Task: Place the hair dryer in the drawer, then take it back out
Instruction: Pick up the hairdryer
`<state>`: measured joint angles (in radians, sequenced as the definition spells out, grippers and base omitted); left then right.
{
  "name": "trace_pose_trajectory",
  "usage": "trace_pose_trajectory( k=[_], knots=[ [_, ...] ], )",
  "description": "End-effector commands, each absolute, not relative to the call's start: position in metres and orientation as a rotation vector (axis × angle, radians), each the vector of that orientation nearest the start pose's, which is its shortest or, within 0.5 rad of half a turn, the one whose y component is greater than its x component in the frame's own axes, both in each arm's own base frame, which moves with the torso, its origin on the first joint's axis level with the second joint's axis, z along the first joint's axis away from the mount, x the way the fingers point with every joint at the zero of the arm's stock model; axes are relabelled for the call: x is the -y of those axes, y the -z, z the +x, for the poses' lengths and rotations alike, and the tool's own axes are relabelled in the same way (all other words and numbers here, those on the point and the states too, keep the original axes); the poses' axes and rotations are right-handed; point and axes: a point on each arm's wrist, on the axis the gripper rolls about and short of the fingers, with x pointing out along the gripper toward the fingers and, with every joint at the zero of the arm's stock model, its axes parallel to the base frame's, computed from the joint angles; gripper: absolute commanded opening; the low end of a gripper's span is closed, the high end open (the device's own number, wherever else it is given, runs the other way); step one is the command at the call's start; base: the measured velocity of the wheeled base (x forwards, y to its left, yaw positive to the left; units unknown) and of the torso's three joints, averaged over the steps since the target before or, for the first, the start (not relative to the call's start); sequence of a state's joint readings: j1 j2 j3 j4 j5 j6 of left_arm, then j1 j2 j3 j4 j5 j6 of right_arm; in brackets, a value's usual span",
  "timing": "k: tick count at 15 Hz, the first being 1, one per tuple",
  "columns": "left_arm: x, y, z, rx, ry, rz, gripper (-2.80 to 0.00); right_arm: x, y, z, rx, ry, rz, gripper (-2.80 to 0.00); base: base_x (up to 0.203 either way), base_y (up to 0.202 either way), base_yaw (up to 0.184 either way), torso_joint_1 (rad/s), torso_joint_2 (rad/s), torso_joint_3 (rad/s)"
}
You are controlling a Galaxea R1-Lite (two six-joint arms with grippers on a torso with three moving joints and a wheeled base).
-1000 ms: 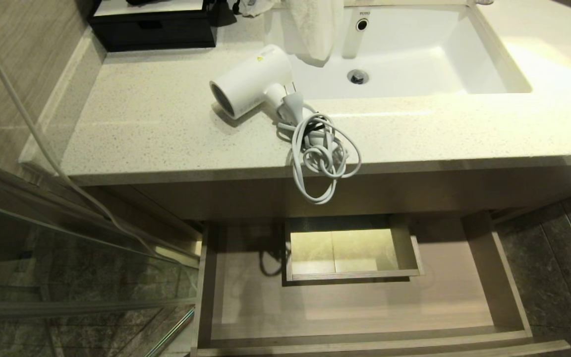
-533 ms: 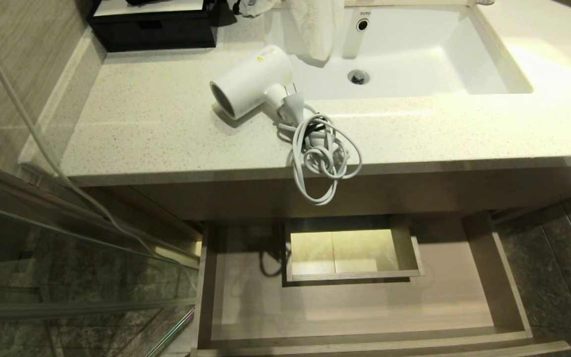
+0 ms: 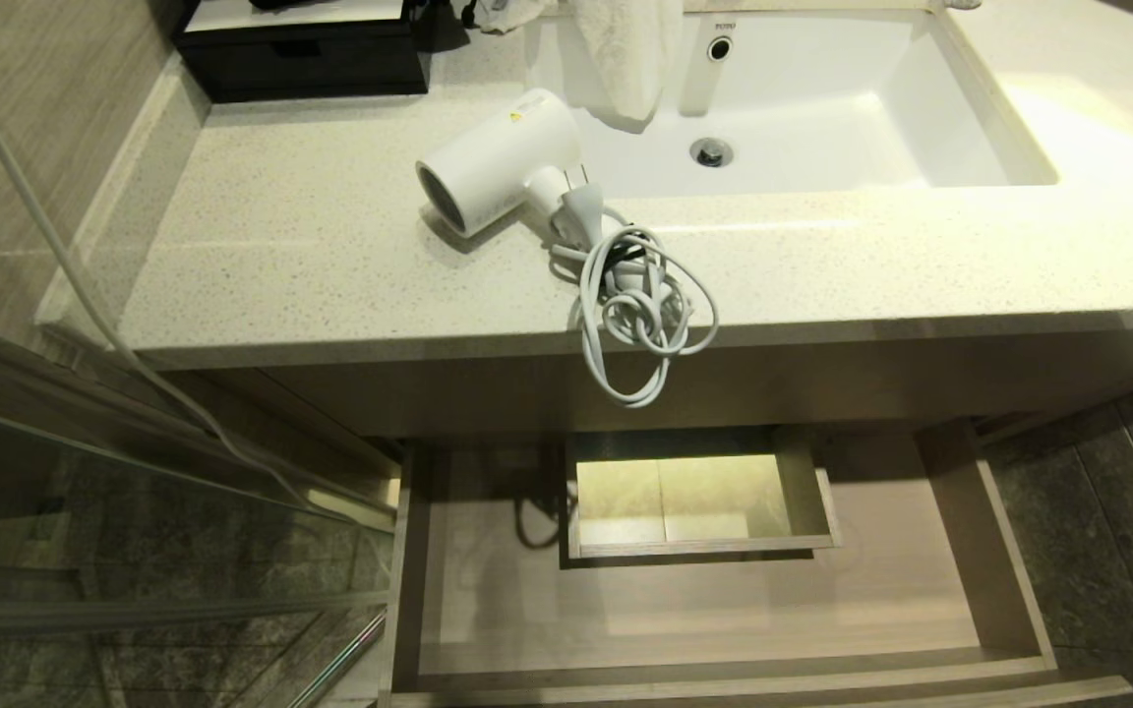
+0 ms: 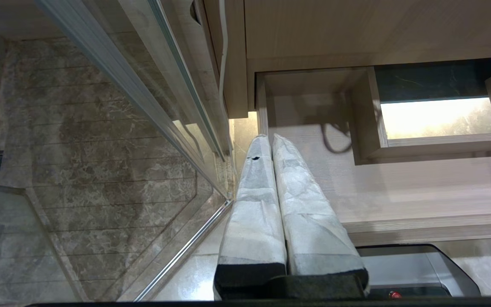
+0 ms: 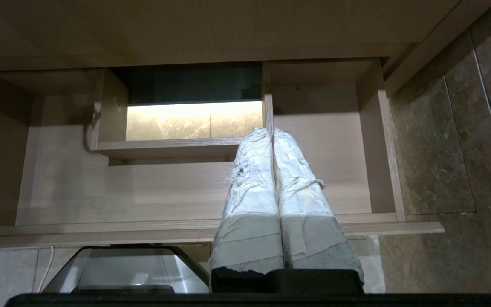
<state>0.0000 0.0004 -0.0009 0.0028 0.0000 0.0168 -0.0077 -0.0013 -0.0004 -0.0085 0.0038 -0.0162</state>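
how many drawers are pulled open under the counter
1. The drawer is pulled out below the counter, under the hair dryer. Others may be hidden outside the view.

Your left gripper [image 4: 272, 137] fills the middle of the left wrist view, its two white-wrapped fingers [image 4: 301, 204] pressed together with nothing between them. Beyond their tips you see the open drawer [image 4: 399, 187], light wood-grain, its flat floor bare. A boxed cut-out [image 4: 369, 123] rises at the drawer's rear, framing a brightly lit patch. A dark looping shadow lies on the drawer floor just beside that box. To the other side of the fingers a glass panel with a metal frame [image 4: 173, 123] runs diagonally, with brown marbled floor tiles [image 4: 79, 149] behind it.
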Motion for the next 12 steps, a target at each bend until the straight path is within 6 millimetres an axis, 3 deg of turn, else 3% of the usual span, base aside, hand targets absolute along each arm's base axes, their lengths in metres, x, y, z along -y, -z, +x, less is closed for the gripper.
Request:
trace_pose_trajectory(
  k=[1, 10, 12],
  knots=[
    [0.0000, -0.0756, -0.0229, -0.002, 0.000, 0.017, -2.80, -0.0003, -0.0767, -0.0230, 0.012, 0.002, -0.018, -2.80, 0.000, 0.000, 0.000, 0.000, 0.00, 0.000],
    [0.0001, -0.0749, -0.0228, -0.005, 0.003, 0.023, -2.80, -0.0003, -0.0764, -0.0230, 0.010, 0.003, -0.013, -2.80, 0.000, 0.000, 0.000, 0.000, 0.00, 0.000],
    [0.0000, -0.0753, -0.0229, -0.005, 0.002, 0.021, -2.80, -0.0002, -0.0761, -0.0229, 0.008, 0.005, -0.011, -2.80, -0.102, 0.000, 0.002, 0.002, 0.00, 0.002]
  ],
)
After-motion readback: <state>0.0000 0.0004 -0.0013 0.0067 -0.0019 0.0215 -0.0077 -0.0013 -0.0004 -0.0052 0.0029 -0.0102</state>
